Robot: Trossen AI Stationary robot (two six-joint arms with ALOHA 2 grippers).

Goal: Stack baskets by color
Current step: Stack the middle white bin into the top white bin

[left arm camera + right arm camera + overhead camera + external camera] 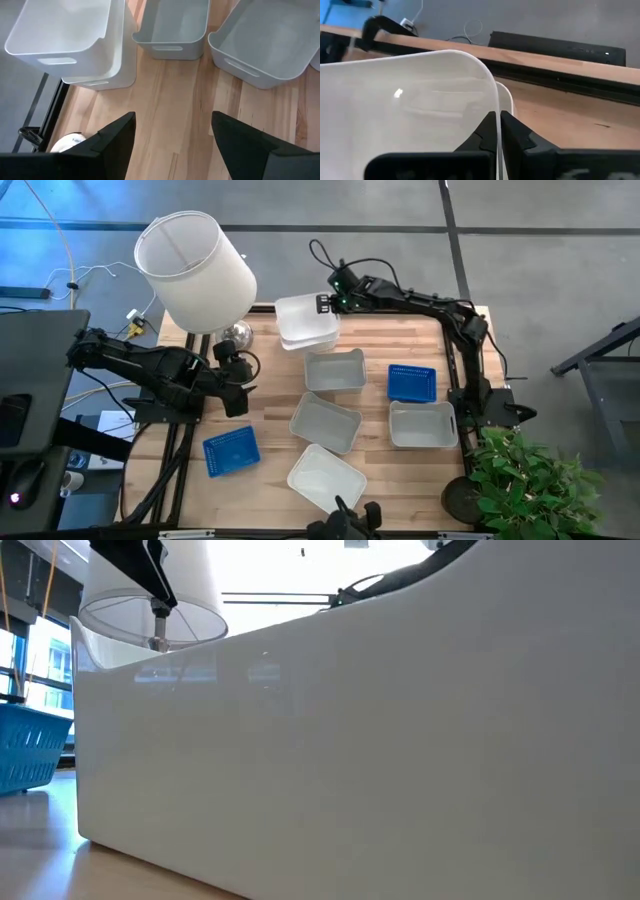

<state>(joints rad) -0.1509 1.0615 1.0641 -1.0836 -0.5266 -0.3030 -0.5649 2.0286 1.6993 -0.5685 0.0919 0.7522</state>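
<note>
My right gripper [329, 304] is at the table's far edge, shut on a white basket [305, 313] that sits just over a second white basket [310, 338]. The left wrist view shows this pair as an upper basket [60, 30] and a lower basket [107, 67]. Two grey baskets and a white one [335, 370] [325, 422] [325, 477] lie down the table's middle, and a further grey one [423, 424] lies at the right. One blue basket [411, 383] lies at the right and another [231, 451] at the near left. My left gripper [237, 400] hangs open over the left side, with nothing between its fingers [120, 135]. My right gripper pinches the upper white basket's right end wall at the rim [496, 107], one finger inside the basket and one outside. The fingers slant down from the table's right side. The basket sits over the lower one; I cannot tell whether it rests in it.
A large white lampshade [195, 270] stands at the far left corner beside the stack. In the low view a white basket wall [350, 740] fills most of the picture, with a blue basket [30, 755] at its side. A green plant [530, 480] stands off the near right corner.
</note>
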